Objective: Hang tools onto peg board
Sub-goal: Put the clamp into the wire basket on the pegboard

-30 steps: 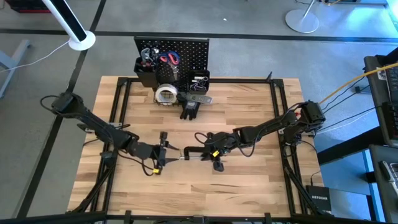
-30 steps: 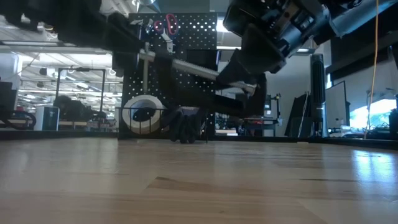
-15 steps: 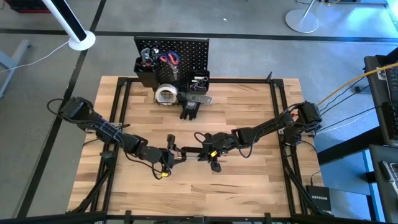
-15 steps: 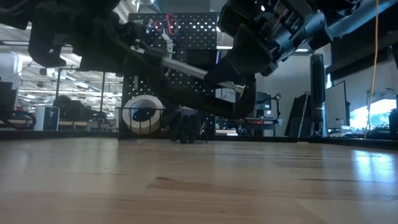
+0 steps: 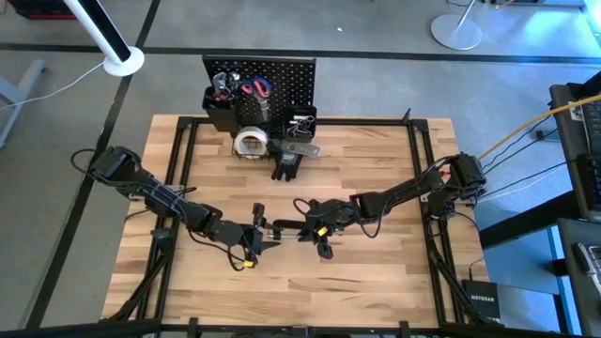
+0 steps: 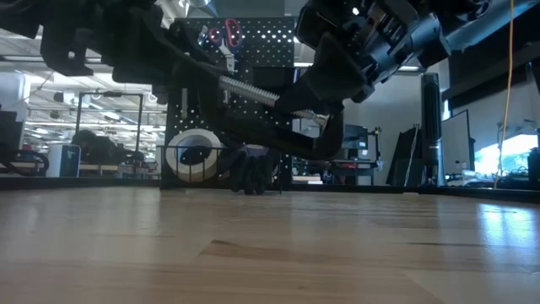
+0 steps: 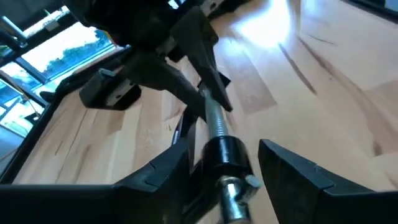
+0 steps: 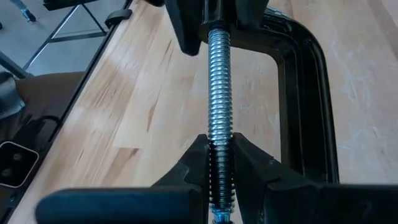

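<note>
A black C-clamp with a silver threaded screw hangs above the table's middle between my two grippers. My right gripper is shut on the screw. My left gripper is open. Its fingers stand on either side of the black collar at the screw's handle end, and I cannot tell whether they touch it. The black peg board stands upright at the table's far edge. Red-handled scissors hang on it. My right gripper pinches the clamp's threaded screw between its two fingers, partway along the thread inside the frame's opening. The fingers come slanting down from the table's right. The clamp is lifted clear of the table, and its black frame hangs below the screw.
A pale tape roll, a silver level bar and black gloves lie at the foot of the peg board. A black bin and a wire basket hang on the board. Bare wood spreads nearer.
My left gripper has gone toward the table's right edge, up to the clamp's handle end, and now stands around the screw's collar. My right gripper has kept its hold on the screw, with the clamp clear of the table. In the last half second nothing has moved.
</note>
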